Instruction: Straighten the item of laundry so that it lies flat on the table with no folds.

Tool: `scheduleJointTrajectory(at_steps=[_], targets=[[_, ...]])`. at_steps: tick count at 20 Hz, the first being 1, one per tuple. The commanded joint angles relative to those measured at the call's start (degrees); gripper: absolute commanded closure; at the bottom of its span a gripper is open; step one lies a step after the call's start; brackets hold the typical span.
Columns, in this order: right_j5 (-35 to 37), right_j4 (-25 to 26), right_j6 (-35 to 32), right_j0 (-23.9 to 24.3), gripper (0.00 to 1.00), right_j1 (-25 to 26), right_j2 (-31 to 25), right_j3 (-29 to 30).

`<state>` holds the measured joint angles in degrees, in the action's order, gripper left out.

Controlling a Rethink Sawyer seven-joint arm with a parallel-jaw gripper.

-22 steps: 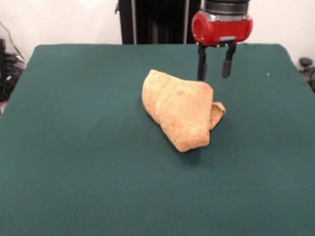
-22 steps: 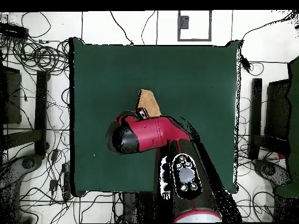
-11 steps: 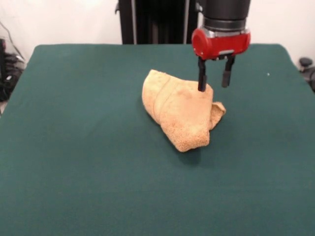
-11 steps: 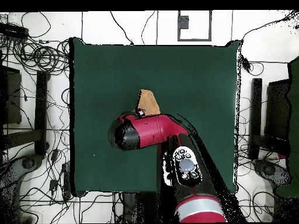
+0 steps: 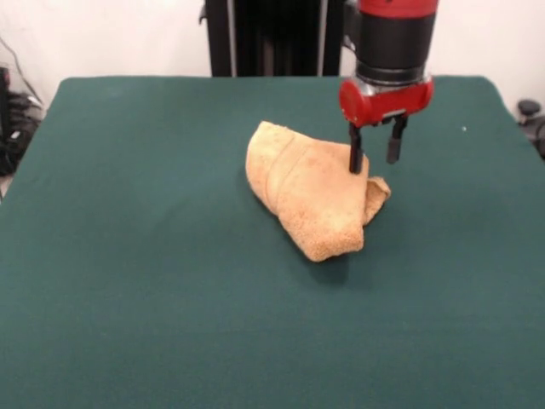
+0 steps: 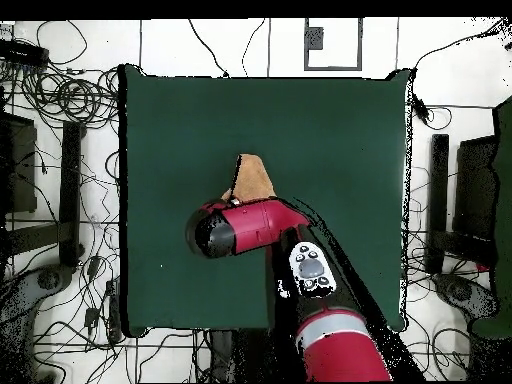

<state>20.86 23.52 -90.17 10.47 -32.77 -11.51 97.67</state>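
Note:
The item of laundry (image 5: 311, 187) is a golden-tan towel, folded and bunched into a lump near the middle of the dark green table (image 5: 128, 256). A woven band runs down its left side. My gripper (image 5: 375, 163) hangs open over the towel's right end, one finger against the upper right edge of the cloth and the other just off it to the right. In the overhead view only a tan corner of the towel (image 6: 252, 177) shows beyond the red arm (image 6: 245, 228), which hides the gripper.
Green cloth stretches wide on every side of the towel. Cables and stands (image 6: 60, 100) lie on the floor around the table. A black post (image 5: 264, 38) rises behind the far edge.
The gripper has come down and slightly right, from above the towel's far right corner to the level of its upper edge. The towel has kept its shape and place.

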Motion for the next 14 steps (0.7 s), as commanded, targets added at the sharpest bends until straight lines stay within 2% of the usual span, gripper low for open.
scheduleJointTrajectory(at_steps=[1, 5, 10, 14], targets=[[4.0, 4.9, 4.8, 0.3, 0.0, 5.7, -5.0, -2.2], [6.9, 5.9, 5.7, 0.6, 0.0, 6.9, -4.8, -3.1], [6.4, 7.1, 5.4, 0.9, 0.0, 8.4, -5.1, -4.1], [6.4, 6.5, 4.7, 0.6, 0.0, 6.7, -5.7, -3.4]])
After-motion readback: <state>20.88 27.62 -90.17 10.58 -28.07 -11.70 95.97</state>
